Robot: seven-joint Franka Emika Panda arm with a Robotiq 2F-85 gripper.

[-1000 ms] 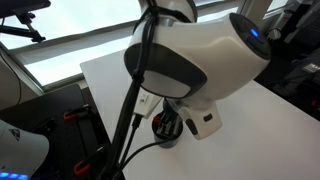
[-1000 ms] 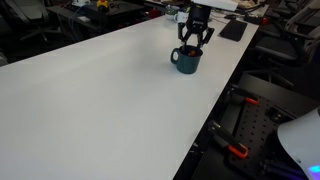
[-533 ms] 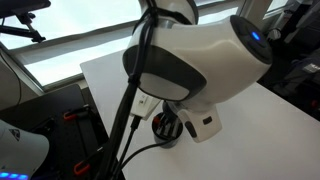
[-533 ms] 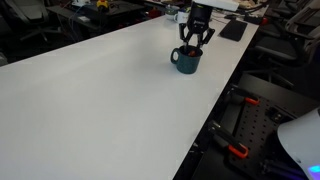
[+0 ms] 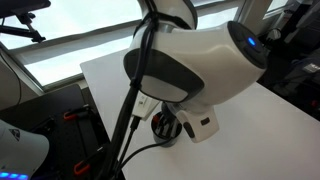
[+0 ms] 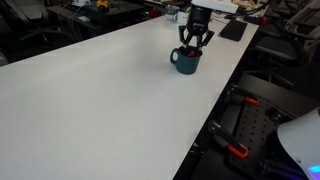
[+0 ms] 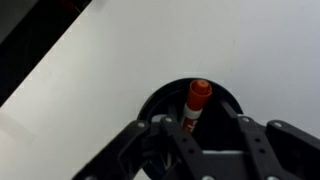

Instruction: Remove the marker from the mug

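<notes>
The dark mug (image 6: pixel 186 61) stands on the white table (image 6: pixel 100 90) near its far edge. In the wrist view the mug (image 7: pixel 225 100) has a dark inside, and the red-orange marker (image 7: pixel 196 103) leans in it with its cap up. My gripper (image 7: pixel 200 128) is open right above the mug, with one finger on each side of the marker and not closed on it. In an exterior view the gripper (image 6: pixel 193 40) hangs just over the mug's rim. In an exterior view the arm hides a small part of the mug (image 5: pixel 165 129).
The table's edge (image 6: pixel 215 110) runs close beside the mug, with dark equipment with red clamps (image 6: pixel 240 150) below it. A dark flat object (image 6: pixel 233 30) lies on the table behind the mug. Cables (image 5: pixel 130 110) hang from the arm.
Almost nothing has changed. The arm has shifted very slightly over the mug, and the marker is still in the mug.
</notes>
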